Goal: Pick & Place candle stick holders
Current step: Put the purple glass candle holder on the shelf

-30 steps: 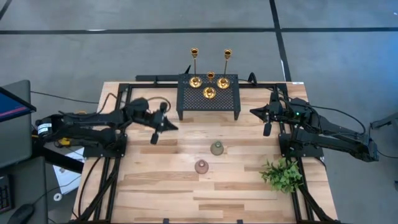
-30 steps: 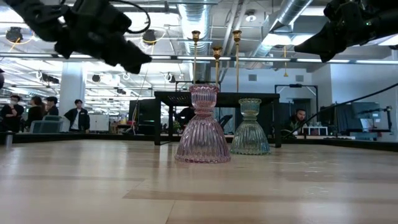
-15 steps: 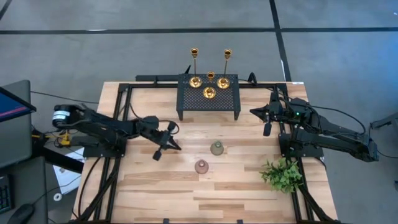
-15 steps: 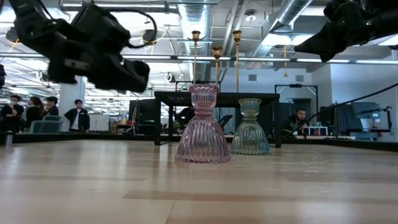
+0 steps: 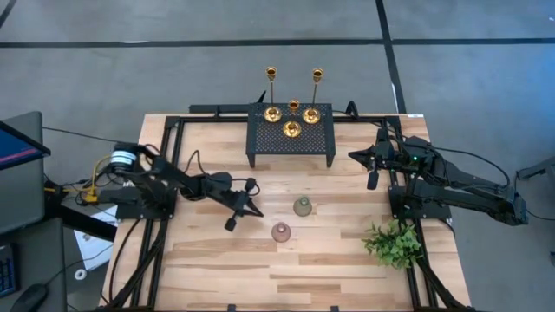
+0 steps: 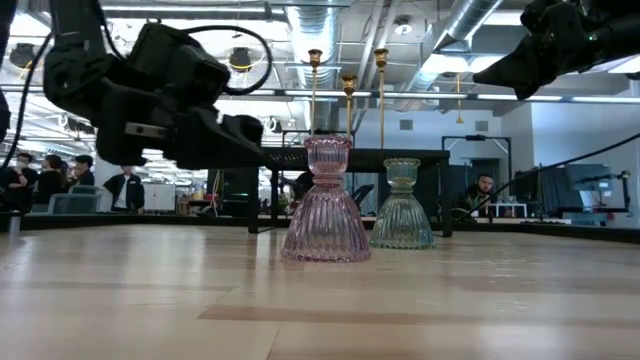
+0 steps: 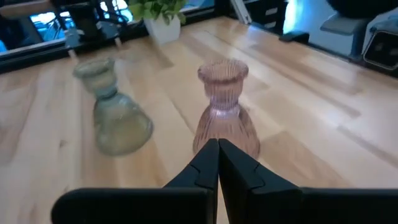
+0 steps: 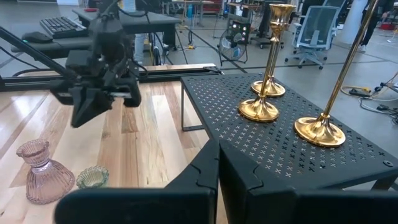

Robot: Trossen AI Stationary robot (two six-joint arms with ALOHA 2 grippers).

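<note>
The wood table (image 5: pixel 217 260) carried a pink holder (image 5: pixel 281 231) & a grey-green holder (image 5: pixel 303 206) near its centre, 3 gold candlesticks (image 5: pixel 292 128) on the black rack (image 5: pixel 321 139). Left end effector (image 5: pixel 238 213), fingers together, was just beside the pink one. Probably glass: fragile, slippery; take at narrow neck. Right end effector (image 5: pixel 373 178), also together, waited near the rack.

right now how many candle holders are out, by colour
gold candlesticks: 3, on the black rack
pink holder: 1
grey-green holder: 1
total: 5
</note>
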